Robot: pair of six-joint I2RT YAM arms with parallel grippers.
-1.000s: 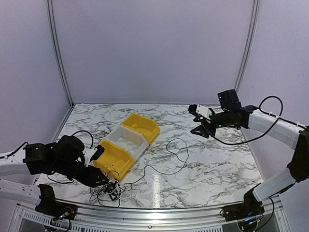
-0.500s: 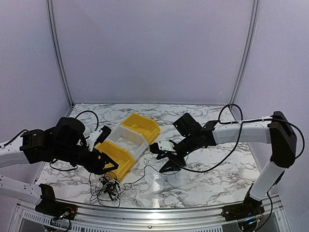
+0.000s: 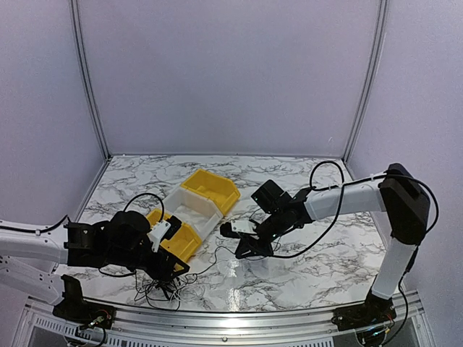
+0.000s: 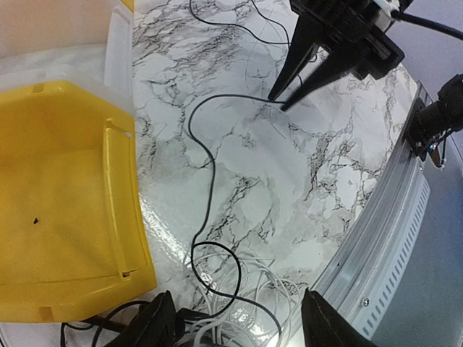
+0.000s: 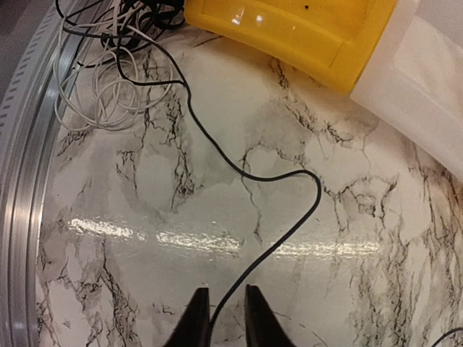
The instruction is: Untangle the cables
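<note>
Cables (image 3: 166, 288) tangled, right tool (image 5: 226, 290) astride one strand

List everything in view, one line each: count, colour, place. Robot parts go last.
cables: one tangle of several cords, black and white, at the near table edge by the nearest bin
black strand: one, black, runs from the tangle across the table to the right gripper
yellow bins: two, yellow, either end of the bin row, far and near
white bin: one, translucent white, between the yellow bins
table: one, white marble with grey veins, under everything
rail: one, silver, along the near table edge
walls: pale lilac, behind and at both sides
left gripper: one, black, open over the tangle
right gripper: one, black, low over the table, fingers astride the black strand, small gap showing
</note>
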